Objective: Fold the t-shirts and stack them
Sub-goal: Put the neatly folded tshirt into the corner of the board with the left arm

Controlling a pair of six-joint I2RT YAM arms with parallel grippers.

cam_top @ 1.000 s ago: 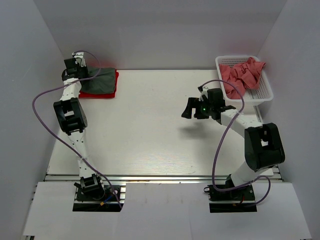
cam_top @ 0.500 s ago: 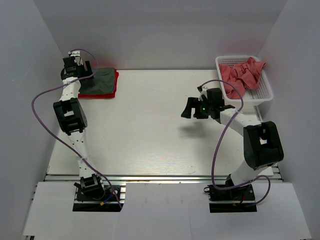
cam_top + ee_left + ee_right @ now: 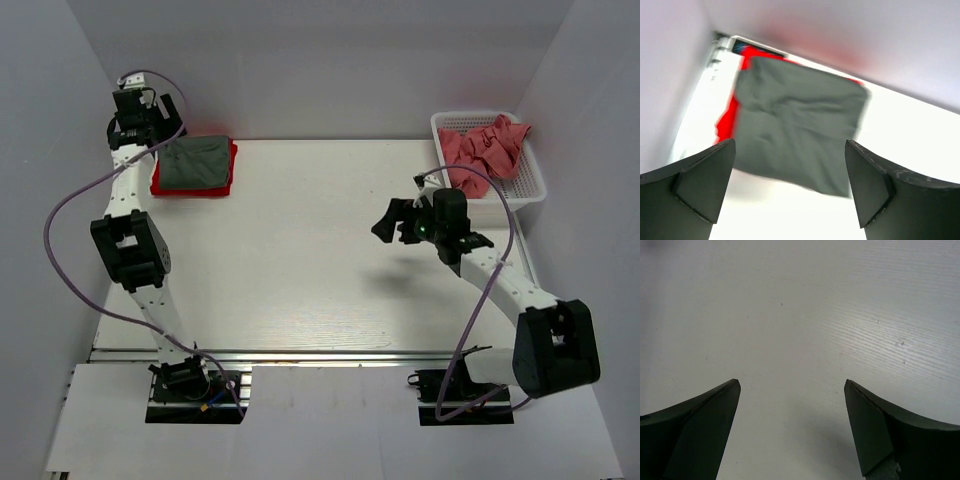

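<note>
A folded dark grey t-shirt [image 3: 196,161] [image 3: 797,122] lies on top of a folded bright red t-shirt [image 3: 157,185] [image 3: 727,122] at the table's far left corner. My left gripper [image 3: 165,115] [image 3: 790,150] is raised above and behind that stack, open, with nothing between its fingers. Crumpled dusty pink t-shirts [image 3: 485,147] fill the white basket [image 3: 530,185] at the far right. My right gripper [image 3: 388,220] [image 3: 790,387] hangs open over bare table, right of centre, holding nothing.
White walls close in the table on the left, back and right. The left arm's purple cable [image 3: 70,200] loops out toward the left wall. The right arm's cable [image 3: 470,320] loops beside its forearm.
My left gripper opened, let go of the grey t-shirt and rose up and back from the stack. The right arm swung its elbow outward to the right; its gripper shifted slightly right.
</note>
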